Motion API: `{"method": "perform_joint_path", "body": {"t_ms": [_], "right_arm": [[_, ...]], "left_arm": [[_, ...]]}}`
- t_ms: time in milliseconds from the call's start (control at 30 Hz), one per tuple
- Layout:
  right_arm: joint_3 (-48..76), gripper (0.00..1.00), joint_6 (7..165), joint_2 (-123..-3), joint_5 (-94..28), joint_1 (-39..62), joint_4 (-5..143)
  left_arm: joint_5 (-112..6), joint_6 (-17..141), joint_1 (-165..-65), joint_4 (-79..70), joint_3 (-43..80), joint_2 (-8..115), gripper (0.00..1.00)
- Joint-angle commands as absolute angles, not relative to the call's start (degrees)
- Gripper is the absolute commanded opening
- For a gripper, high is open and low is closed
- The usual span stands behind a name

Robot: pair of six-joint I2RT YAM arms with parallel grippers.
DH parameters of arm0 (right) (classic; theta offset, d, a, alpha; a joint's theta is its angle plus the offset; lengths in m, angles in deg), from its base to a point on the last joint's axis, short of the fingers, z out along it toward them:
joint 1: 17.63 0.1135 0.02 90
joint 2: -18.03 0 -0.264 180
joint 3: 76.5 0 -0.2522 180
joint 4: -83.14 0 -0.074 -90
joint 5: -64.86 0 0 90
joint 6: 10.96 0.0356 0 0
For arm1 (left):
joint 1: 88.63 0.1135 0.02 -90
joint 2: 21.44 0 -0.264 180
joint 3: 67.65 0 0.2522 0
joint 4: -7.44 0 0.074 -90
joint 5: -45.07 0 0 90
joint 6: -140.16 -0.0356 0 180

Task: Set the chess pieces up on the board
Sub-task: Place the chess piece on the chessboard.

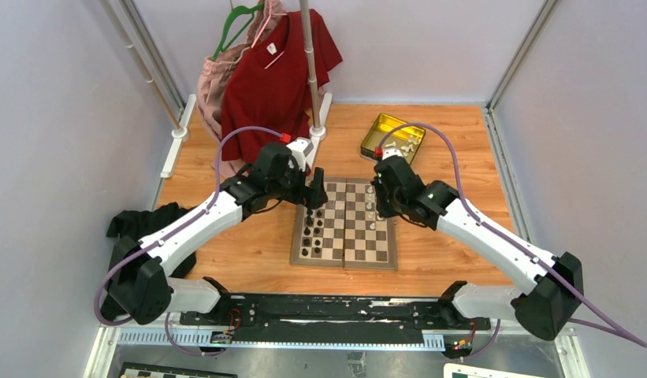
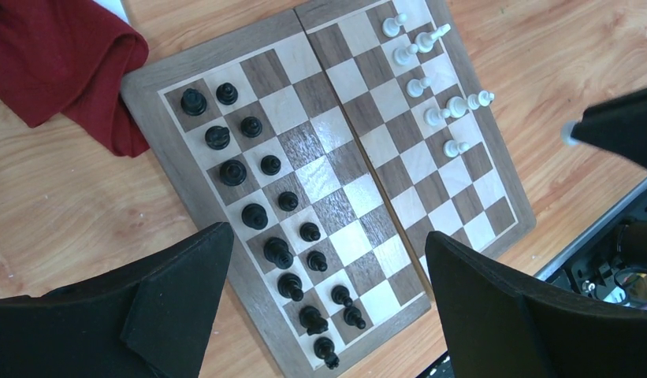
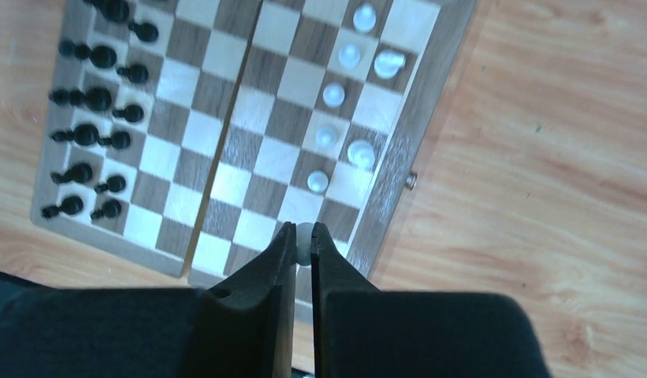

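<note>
At left, no work for left gripper (image 2: 326,233), spread wide and empty above black pieces (image 2: 269,250). Over the right half of board (image 3: 399,181), with right gripper (image 3: 304,230) clamped on white piece (image 3: 304,241), lower straight to the free square by white row (image 3: 333,94). Release upright, nudging nothing.

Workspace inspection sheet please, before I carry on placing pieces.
Surface: wooden table; board lies open on it.
Job's things: seven white pieces standing on the board's right side, more pale pieces in the gold tin.
Clutter: sixteen black pieces in two rows on the board's left side; red shirt and pink garment hanging behind; black cloth at left.
Grippers: left gripper open above the black pieces; right gripper shut on a white piece above the board's right side.
Cables: purple cable looped over each arm, off the board.
Surroundings: pale walls, metal frame posts.
</note>
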State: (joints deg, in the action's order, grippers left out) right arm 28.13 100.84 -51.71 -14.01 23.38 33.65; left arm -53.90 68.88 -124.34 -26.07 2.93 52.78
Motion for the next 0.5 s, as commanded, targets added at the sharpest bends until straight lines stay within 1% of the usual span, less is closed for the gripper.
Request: {"method": "perform_joint_path", "body": {"t_ms": [0,233,467], "right_arm": [[31.8,0.0,106.3,-48.5,-11.6,27.5,29.6],[35.2,0.0,110.2,-48.5,-9.8,33.1,28.2],[36.9,0.0,111.5,-51.5,-9.5,34.5,28.9]], "left_arm": [[-54.1,69.9,-124.1,-24.7,2.0,51.0,0.98],[-54.2,70.5,-124.2,-24.1,1.5,51.1,0.98],[-54.2,70.6,-124.3,-24.0,1.5,51.4,0.98]]}}
